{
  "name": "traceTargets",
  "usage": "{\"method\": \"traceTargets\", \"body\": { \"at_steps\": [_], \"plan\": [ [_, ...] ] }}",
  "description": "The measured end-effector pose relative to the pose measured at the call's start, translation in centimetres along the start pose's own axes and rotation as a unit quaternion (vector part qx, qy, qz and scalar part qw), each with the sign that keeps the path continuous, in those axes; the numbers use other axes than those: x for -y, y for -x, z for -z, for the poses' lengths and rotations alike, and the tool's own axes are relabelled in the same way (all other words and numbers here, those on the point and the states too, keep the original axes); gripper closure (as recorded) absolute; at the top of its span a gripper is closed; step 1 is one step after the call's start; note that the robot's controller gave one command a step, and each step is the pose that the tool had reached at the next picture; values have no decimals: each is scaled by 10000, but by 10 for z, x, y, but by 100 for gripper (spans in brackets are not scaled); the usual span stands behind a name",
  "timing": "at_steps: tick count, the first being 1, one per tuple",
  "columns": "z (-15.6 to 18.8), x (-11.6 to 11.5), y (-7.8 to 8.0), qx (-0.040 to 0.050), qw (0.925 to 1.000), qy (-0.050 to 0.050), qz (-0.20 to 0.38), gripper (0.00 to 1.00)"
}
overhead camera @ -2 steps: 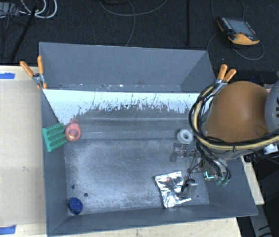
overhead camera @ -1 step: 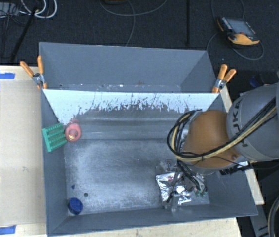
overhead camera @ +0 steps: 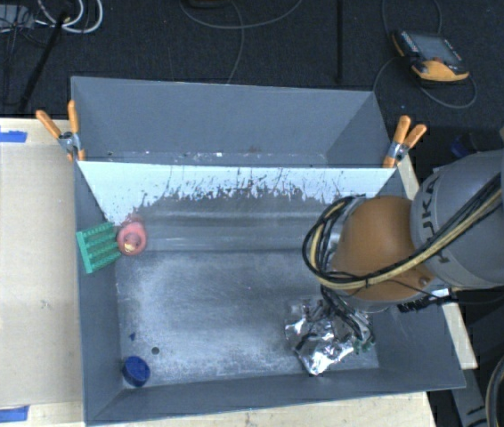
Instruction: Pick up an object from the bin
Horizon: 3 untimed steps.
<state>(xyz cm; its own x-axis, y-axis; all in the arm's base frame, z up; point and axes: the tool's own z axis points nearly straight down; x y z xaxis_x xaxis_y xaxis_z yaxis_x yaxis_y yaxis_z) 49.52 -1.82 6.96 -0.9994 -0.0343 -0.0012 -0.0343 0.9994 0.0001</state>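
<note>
in the camera view, the arm is reaching in from the right, and its orange cover (overhead camera: 372, 238) is hanging over the near right part of the grey metal bin (overhead camera: 234, 132). the gripper (overhead camera: 339, 320) is sitting low beneath that cover, wrapped in crumpled silver foil, near the bin's front right corner. the wrist is hiding the gripper's working end, so i cannot tell whether it is spread or pressed together. the foil wrapping is looking ragged. its longer run is going roughly left to right across the view, dipping a little toward the front wall, and no end is reading as a clear tip. judging from this, the step in hand is reaching low in the bin for an object, with no loose one seen at the gripper. doing it well likely means biting across the narrower width near the thick middle, as thin flaps would probably tear or slip. a green comb-like piece (overhead camera: 98, 247) and a pink round thing (overhead camera: 132, 237) are lying touching by the left wall, and a blue cap (overhead camera: 135, 371) is sitting in the front left corner, all well apart from the gripper.
</note>
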Motion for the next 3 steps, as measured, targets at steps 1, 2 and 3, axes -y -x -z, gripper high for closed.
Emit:
{"method": "traceTargets", "body": {
  "at_steps": [1, 2, 3],
  "plan": [
    [127, 7, -3, 30, 9999, -5, 129, 100],
    [200, -2, -21, 31, 9998, -3, 175, 100],
    [170, -5, 21, 1, 9987, 2, 507, 100]
  ]
}}
